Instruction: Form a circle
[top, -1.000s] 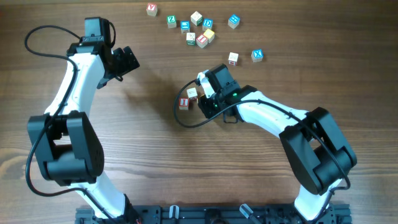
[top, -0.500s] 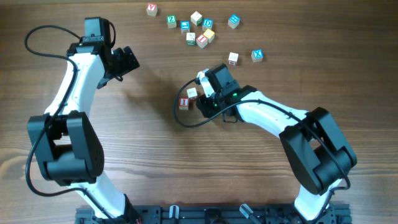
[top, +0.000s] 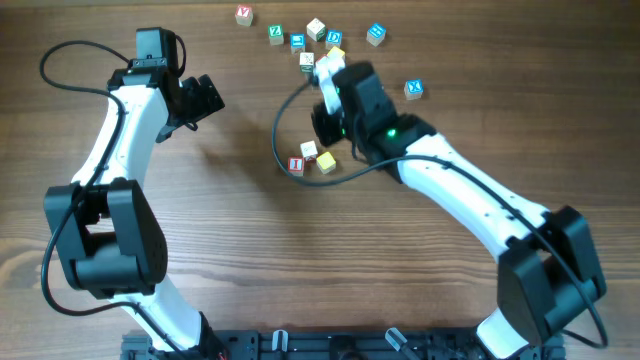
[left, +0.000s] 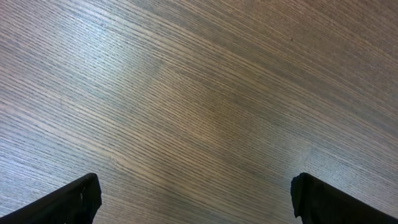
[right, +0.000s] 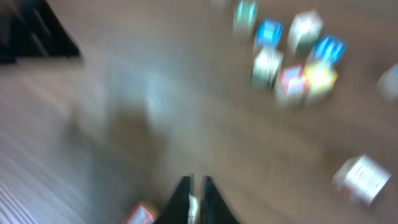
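Observation:
Three small letter cubes lie close together mid-table: a red-lettered cube (top: 296, 165), a pale cube (top: 309, 150) and a yellowish cube (top: 327, 162). They make a short arc, and no closed circle of cubes shows. My right gripper (top: 322, 128) hovers just beyond them, raised off the wood. In the blurred right wrist view its jaws (right: 198, 182) stand shut, with only a pale sliver showing in the slit. The red-lettered cube (right: 140, 214) sits at their lower left. My left gripper (top: 205, 98) is far off to the left, open over bare wood (left: 194, 186).
A loose scatter of several letter cubes (top: 318, 45) lies at the far edge, seen blurred in the right wrist view (right: 292, 56). A blue-lettered cube (top: 413, 90) sits apart on the right. The right arm's cable (top: 280, 120) loops beside the three cubes.
My right gripper has risen and swung toward the far side, away from the cluster, and its jaws have shut. The yellowish cube now lies uncovered beside the other two. The left arm is still.

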